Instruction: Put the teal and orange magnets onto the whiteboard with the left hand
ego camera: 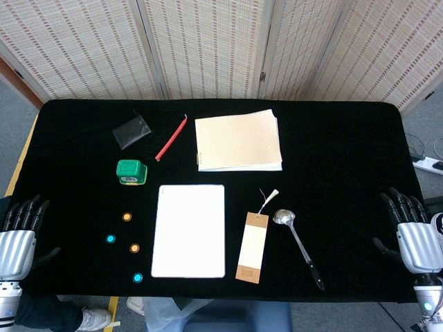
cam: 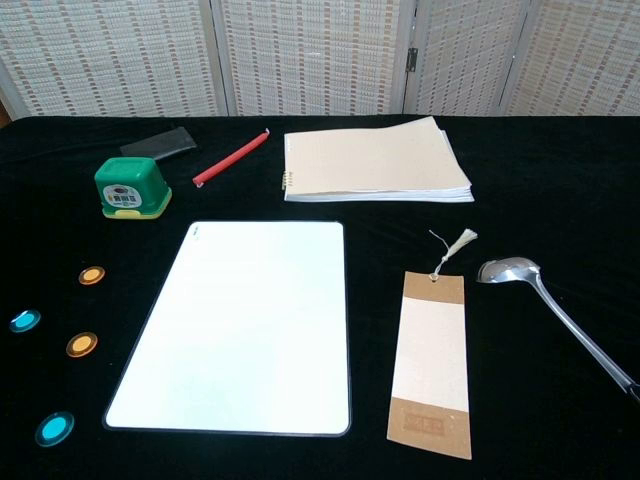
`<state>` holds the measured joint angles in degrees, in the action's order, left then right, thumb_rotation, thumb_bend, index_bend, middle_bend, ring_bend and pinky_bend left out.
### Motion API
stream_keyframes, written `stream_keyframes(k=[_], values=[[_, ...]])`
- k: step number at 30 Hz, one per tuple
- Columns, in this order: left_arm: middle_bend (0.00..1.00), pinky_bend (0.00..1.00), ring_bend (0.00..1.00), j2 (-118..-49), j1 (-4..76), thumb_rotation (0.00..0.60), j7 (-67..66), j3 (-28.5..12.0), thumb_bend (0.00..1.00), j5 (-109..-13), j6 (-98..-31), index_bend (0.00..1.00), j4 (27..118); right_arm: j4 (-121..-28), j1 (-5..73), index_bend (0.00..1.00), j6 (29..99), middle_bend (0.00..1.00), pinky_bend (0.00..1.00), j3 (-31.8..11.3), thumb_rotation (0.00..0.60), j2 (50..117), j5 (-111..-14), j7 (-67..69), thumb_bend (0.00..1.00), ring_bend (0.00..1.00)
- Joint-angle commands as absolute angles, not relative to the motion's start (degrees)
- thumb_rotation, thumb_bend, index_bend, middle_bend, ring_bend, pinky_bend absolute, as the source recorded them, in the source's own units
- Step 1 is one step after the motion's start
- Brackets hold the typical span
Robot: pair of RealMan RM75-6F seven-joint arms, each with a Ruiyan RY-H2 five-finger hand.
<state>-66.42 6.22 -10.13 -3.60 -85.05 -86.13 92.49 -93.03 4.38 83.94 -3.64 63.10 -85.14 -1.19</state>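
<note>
Left of the whiteboard (ego camera: pixel 189 230) lie four magnets (ego camera: pixel 127 216), untouched; left hand (ego camera: pixel 19 238) and right hand (ego camera: pixel 414 232) rest empty, fingers apart.

We hold our left hand (ego camera: pixel 19 235) raised at the near left edge, fingers apart and pointing away, gripping nothing. Our right hand (ego camera: pixel 412 232) mirrors it at the near right edge, likewise spread and unladen.
</note>
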Motion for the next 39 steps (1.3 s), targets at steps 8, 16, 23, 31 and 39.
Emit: stream_keyframes(k=[8,16,23,31,39], values=[[0.04,0.0,0.0,-66.26,7.17,0.6,-9.13,-3.12,0.21,-85.71,-84.42,0.19,92.2,-92.83,4.12,0.0,84.78,0.0,0.0,-3.72,0.6,62.9,-85.55,-1.43,0.27,0.0],[0.09,0.0,0.02,-67.33,9.94,0.6,-4.58,-2.81,0.28,-88.06,-81.17,0.34,89.23,-93.04,4.05,0.0,85.3,0.0,0.0,-4.09,0.6,62.42,-85.52,-1.89,0.27,0.0],[0.12,0.0,0.03,-70.83,13.0,0.6,-3.14,-1.75,0.3,-89.6,-76.68,0.38,85.44,-93.21,4.31,0.0,85.0,0.0,0.0,-4.42,0.6,62.08,-85.17,-2.03,0.27,0.0],[0.12,0.0,0.03,-75.05,14.67,0.6,-2.87,-0.41,0.3,-89.5,-73.15,0.4,81.43,-93.02,4.13,0.0,85.14,0.0,0.0,-4.49,0.6,61.94,-84.95,-1.31,0.27,0.0],[0.13,0.0,0.03,-78.37,16.55,0.6,-2.02,-0.28,0.32,-87.3,-68.8,0.42,78.22,-92.42,4.21,0.0,85.03,0.0,0.0,-4.42,0.6,62.23,-85.19,-0.43,0.27,0.0]])
